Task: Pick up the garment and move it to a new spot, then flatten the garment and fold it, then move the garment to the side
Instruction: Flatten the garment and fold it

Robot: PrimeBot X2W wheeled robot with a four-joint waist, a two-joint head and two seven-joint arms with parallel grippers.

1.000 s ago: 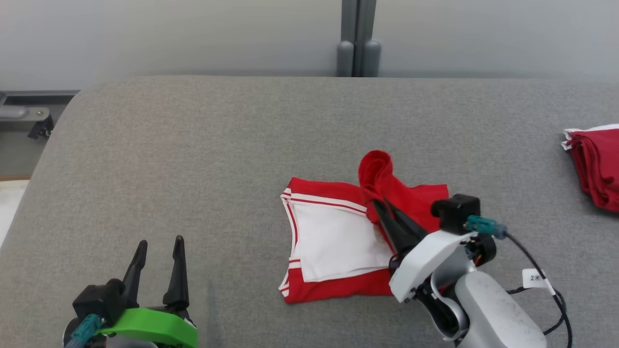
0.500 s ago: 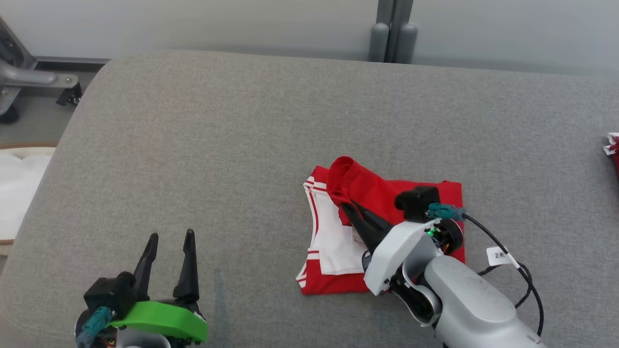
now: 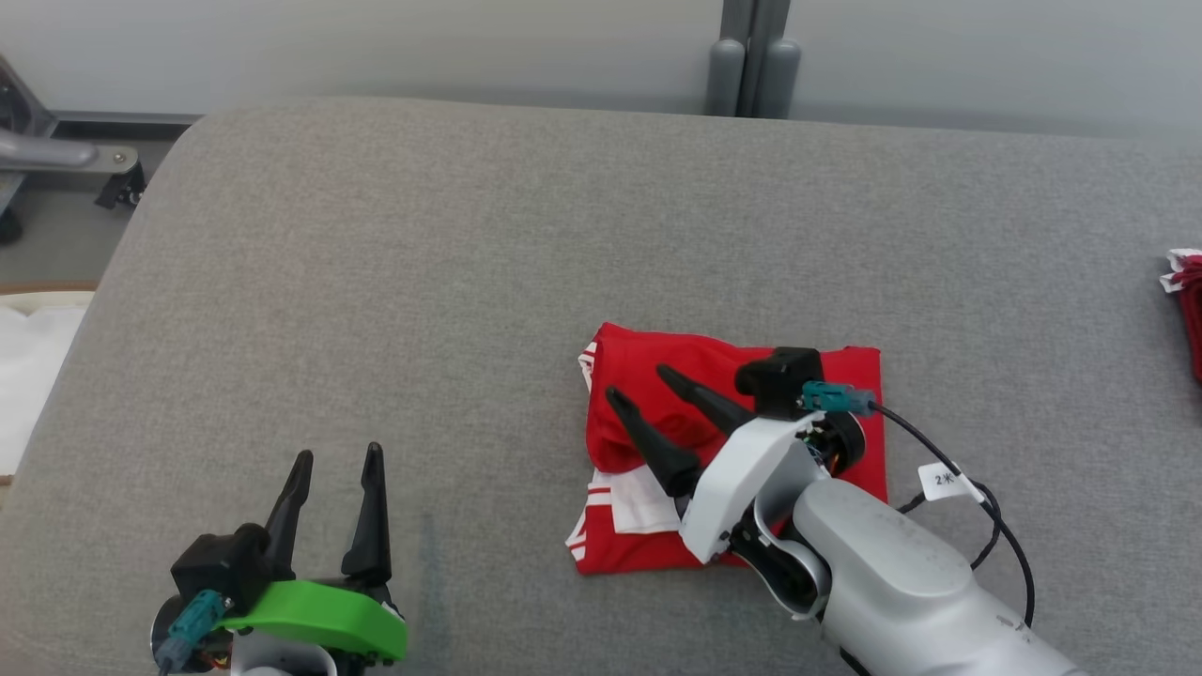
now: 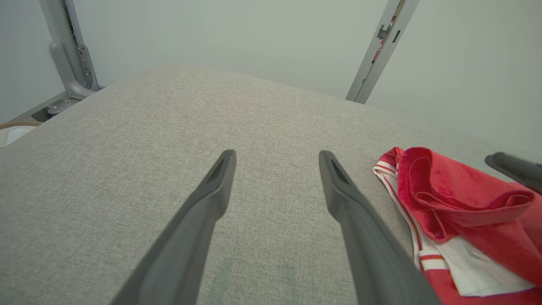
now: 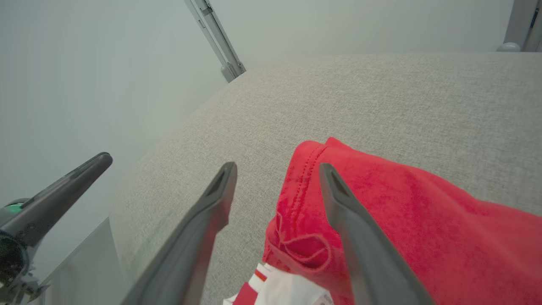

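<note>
One right hand (image 3: 638,381), fingers (image 3: 650,443) spread, hangs over the garment (image 3: 676,347).

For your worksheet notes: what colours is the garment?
Garment: red with white trim and panel; left wrist view.

Grey padded table (image 3: 423,282); twin grey posts (image 3: 751,66) behind it, folded red cloth pile (image 3: 1188,310) at its right edge.

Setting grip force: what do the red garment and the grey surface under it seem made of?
Red garment: seemingly soft, matte velour-like knit, given its fuzzy nap and stitched hem; its white panel looks smoother. Grey surface: apparently matte woven upholstery fabric, given its fine heathered weave.
</note>
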